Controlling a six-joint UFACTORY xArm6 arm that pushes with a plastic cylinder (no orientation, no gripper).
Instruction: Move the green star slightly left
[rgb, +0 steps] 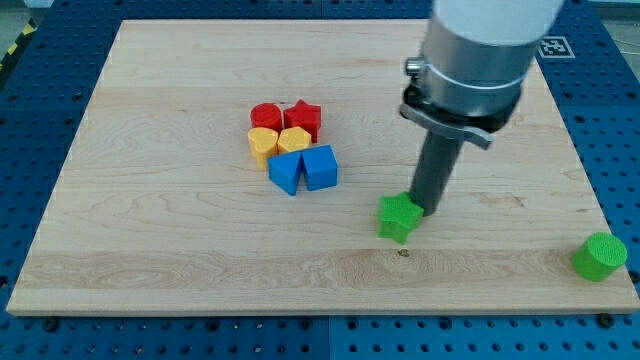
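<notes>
The green star (398, 217) lies on the wooden board (180, 240), right of centre and toward the view's bottom. My tip (424, 211) stands right against the star's right side, touching or nearly touching it. The dark rod rises from there into the grey arm body (475, 55) at the view's top right.
A tight cluster sits left of centre: a red cylinder (265, 115), a red star (303, 117), a yellow heart (262, 143), a yellow hexagon (294, 140), a blue block (285, 171) and a blue cube (320, 167). A green cylinder (599, 256) stands at the board's bottom right corner.
</notes>
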